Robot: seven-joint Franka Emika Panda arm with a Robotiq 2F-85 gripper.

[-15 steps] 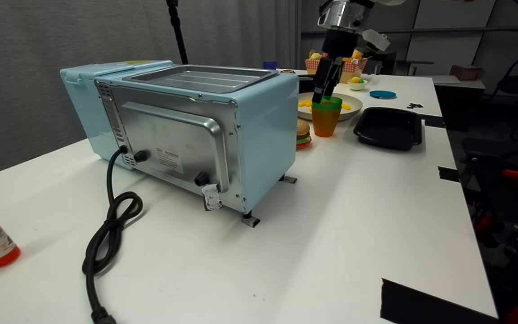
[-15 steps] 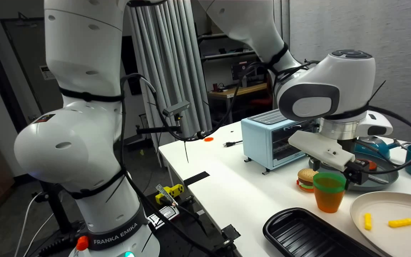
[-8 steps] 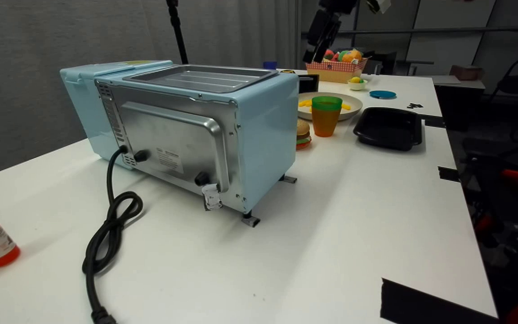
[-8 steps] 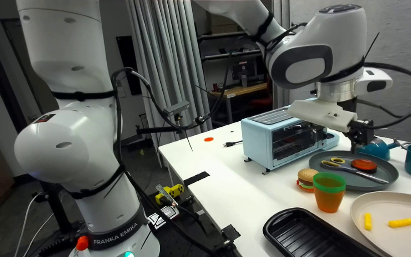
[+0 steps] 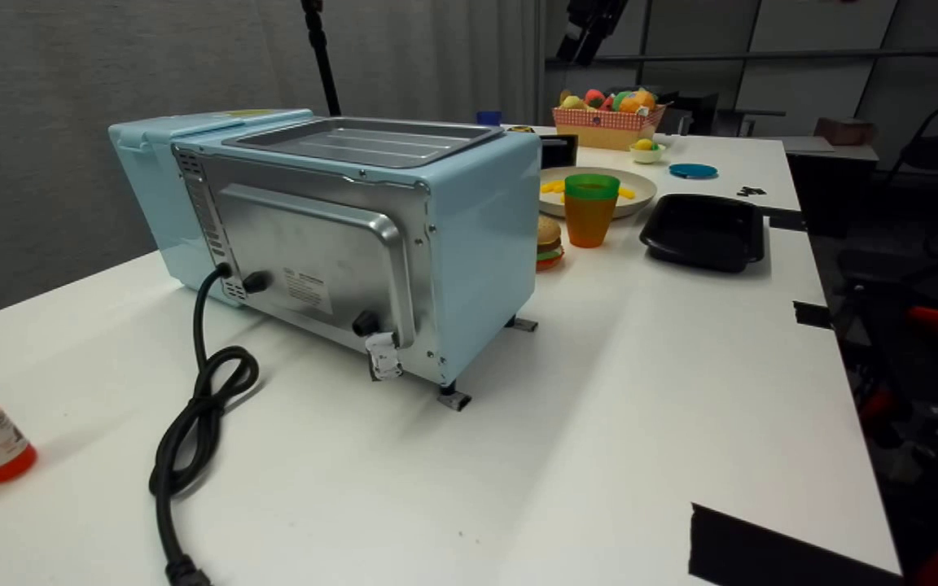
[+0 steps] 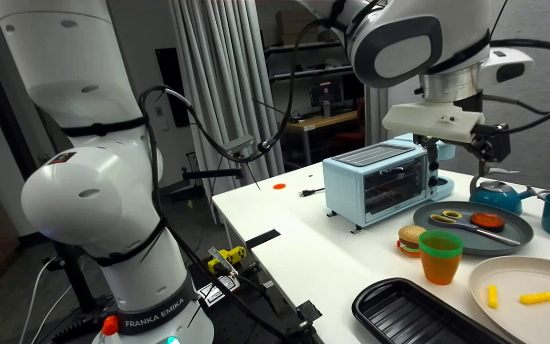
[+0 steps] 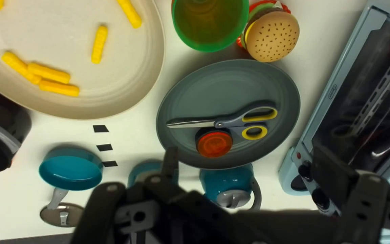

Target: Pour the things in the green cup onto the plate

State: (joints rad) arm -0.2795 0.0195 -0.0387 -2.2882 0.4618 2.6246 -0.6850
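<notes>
Your hand [image 7: 245,155] is hanging raised, jaws standing wide apart around air.
In the wrist view your two fingers [image 7: 170,161] are standing far apart, and you are holding only air; the grey plate [image 7: 222,88], bearing scissors [image 7: 219,124], is showing between and past the fingertips. In both exterior views your hand is hovering well above the tabletop [image 6: 322,258], apart from the green cup [image 6: 441,267]. The green cup is standing upright on the tabletop, between the toy burger [image 6: 411,236] and the cream plate [image 7: 59,40], near both. On the cream plate the yellow bits [image 7: 99,44] are lying, a few bunched near the rim, others lying singly.
</notes>
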